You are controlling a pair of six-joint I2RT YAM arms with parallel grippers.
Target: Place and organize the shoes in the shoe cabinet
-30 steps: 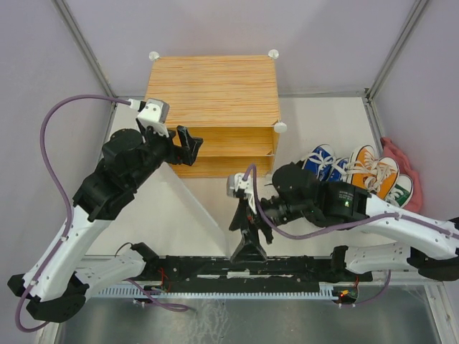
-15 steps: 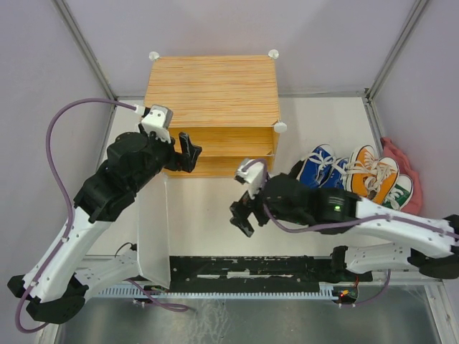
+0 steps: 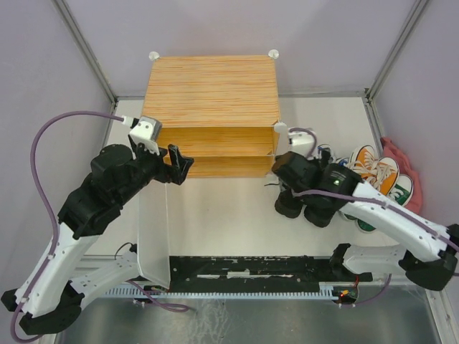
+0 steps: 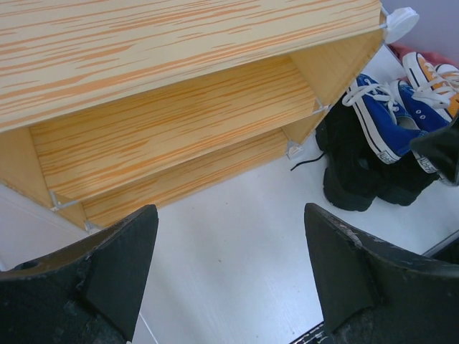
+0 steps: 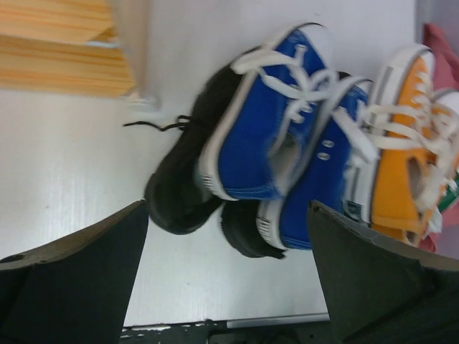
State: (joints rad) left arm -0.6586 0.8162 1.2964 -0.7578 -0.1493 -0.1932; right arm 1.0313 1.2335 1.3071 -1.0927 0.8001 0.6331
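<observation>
While the left gripper (image 4: 229,276) hung with its fingers spread wide before the shoe cabinet (image 3: 212,89) at the top view's upper middle, the right gripper (image 5: 228,276) gaped just as wide, empty, above the black boots (image 5: 179,190) and blue sneakers (image 5: 265,136), clustered right of the cabinet beside the orange sneakers (image 3: 374,170).

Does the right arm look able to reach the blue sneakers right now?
Likely yes: the right gripper hangs open right over the blue sneakers, which rest partly on the black boots, nothing in between.
</observation>
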